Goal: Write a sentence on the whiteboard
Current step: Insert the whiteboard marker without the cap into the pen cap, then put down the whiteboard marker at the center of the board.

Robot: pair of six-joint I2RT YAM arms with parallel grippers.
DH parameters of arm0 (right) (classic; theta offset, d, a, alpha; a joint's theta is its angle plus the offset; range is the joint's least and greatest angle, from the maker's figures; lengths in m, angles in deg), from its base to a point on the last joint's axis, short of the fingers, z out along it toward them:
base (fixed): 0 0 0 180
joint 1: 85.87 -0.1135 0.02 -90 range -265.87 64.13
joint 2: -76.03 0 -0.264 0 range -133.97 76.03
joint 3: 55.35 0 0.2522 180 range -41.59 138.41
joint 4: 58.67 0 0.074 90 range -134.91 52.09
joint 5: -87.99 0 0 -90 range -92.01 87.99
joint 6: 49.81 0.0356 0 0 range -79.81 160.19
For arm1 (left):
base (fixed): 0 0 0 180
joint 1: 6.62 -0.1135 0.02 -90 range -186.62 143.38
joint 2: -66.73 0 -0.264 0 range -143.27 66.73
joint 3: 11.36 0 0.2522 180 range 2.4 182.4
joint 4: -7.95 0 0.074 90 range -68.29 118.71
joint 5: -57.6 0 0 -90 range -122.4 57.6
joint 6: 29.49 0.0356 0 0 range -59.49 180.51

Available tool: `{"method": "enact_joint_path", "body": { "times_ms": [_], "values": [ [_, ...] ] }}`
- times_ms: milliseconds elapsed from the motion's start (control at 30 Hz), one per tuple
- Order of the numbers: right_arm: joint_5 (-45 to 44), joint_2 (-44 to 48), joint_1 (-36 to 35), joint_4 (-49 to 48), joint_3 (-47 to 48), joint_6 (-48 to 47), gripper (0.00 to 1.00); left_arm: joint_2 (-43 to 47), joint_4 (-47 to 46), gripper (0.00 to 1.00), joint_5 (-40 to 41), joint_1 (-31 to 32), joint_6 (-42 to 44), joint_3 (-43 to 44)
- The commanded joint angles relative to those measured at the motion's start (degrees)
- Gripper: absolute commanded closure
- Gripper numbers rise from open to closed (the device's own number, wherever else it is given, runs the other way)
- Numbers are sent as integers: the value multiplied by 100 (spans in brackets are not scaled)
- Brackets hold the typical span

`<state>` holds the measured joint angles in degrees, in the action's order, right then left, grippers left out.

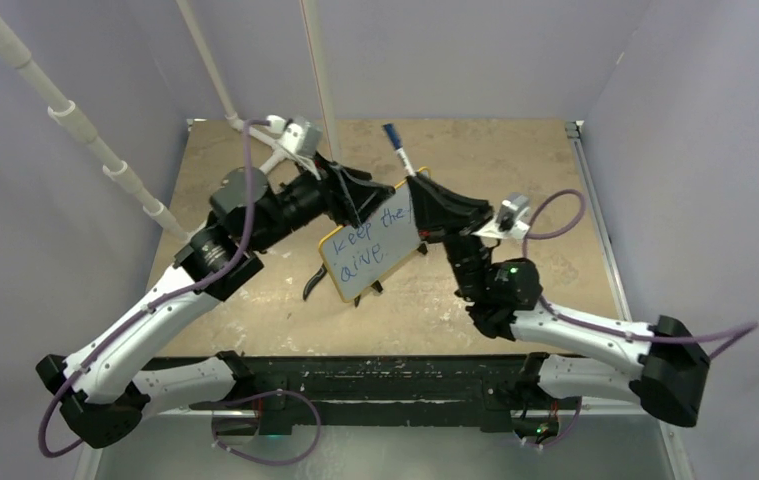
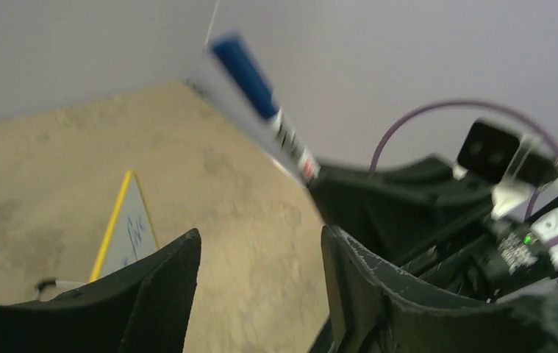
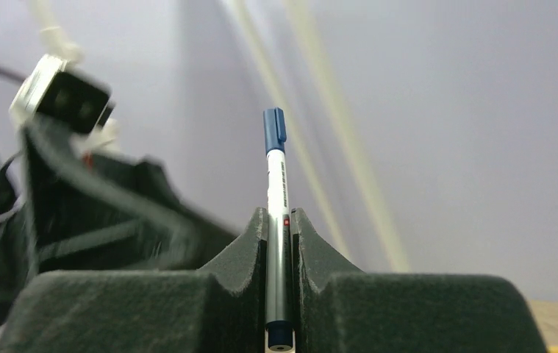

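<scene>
Blue sentence (image 1: 373,240) fills the whiteboard (image 1: 355,282). My right pincer (image 3: 279,218) clamps the marker (image 3: 276,169) at its top corner; left pincer (image 2: 261,239) wide. Writing seems nearly finished: lift clear next.

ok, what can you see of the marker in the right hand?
Slim marker: white-grey barrel with small print and a red dot, dark blue clipped cap on the free end. It is clamped between the fingers of the right hand, with another dark end showing below them. From above it slants out beyond the far corner of the whiteboard. Any contact with the board is hidden.
</scene>
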<state>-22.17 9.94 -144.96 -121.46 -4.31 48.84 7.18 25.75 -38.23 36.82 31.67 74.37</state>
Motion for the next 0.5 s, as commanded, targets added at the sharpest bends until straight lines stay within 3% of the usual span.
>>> {"method": "enact_joint_path", "body": {
  "times_ms": [0, 100, 233, 333, 467],
  "values": [
    [-1316, 952, 152, 2040, -19, -167, 100, -127, 1309, 30, 110, 175, 716, 397],
    [-2072, 1396, 169, 3584, 54, -221, 100, -265, 1548, 18, 382, 166, 931, 612],
    [-2686, 1722, 474, 5043, 70, -7, 100, -529, 1928, 14, 635, -49, 1109, 784],
    [-2210, 1896, 1245, 5862, -42, 587, 100, -638, 1955, 13, 612, -623, 1110, 678],
    [-1580, 2004, 2122, 6085, -423, 1034, 100, -668, 1886, 12, 629, -1671, 1100, 329]
  ]
}}
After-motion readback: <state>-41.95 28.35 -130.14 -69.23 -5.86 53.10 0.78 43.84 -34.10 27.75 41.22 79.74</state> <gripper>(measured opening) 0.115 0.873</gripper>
